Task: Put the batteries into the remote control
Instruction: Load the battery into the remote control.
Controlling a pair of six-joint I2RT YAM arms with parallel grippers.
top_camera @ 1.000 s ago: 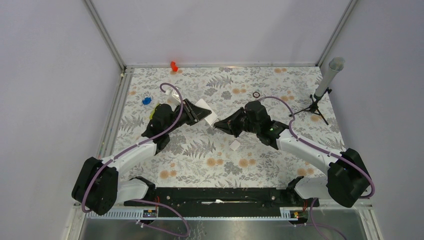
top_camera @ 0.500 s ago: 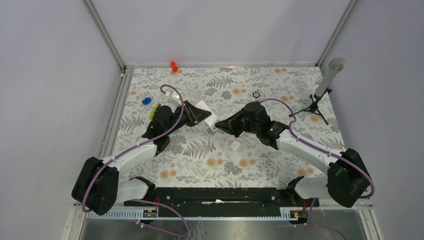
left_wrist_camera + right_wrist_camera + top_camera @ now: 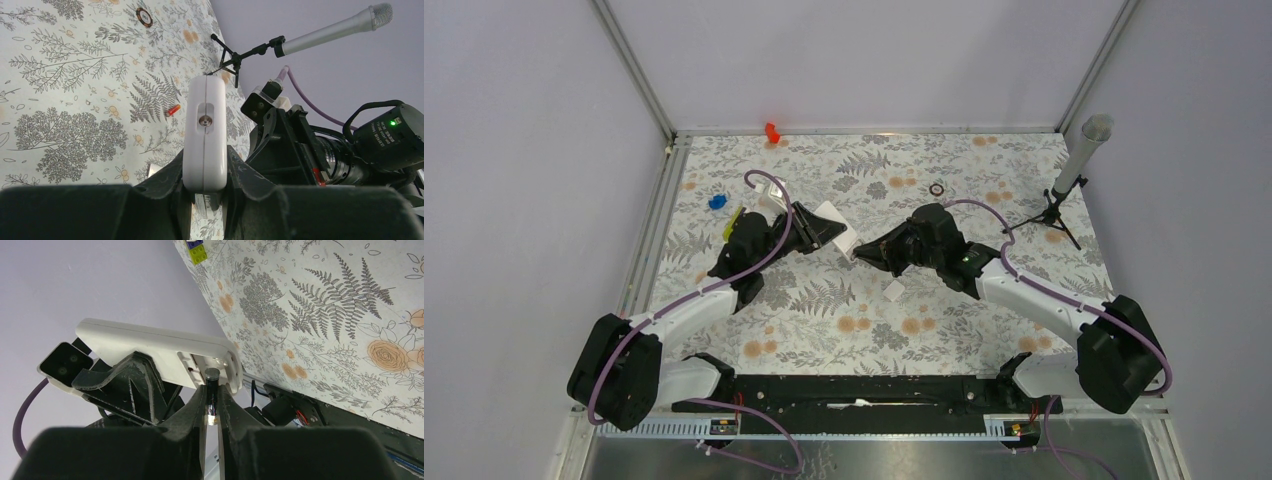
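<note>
**Battery at the remote's open end, both held above the surface**

The left hand is clamped on the remote, gripping its long edges and holding it up off the floral surface. The remote is a slim white shell of hard plastic, probably light and slick, so flat edges are likely the safest hold. The right hand is pinched shut on a battery, a tiny dark cylinder that is rigid and could easily twist out. Its tip sits at the open bay. A second battery, red, lies on the surface.
</note>
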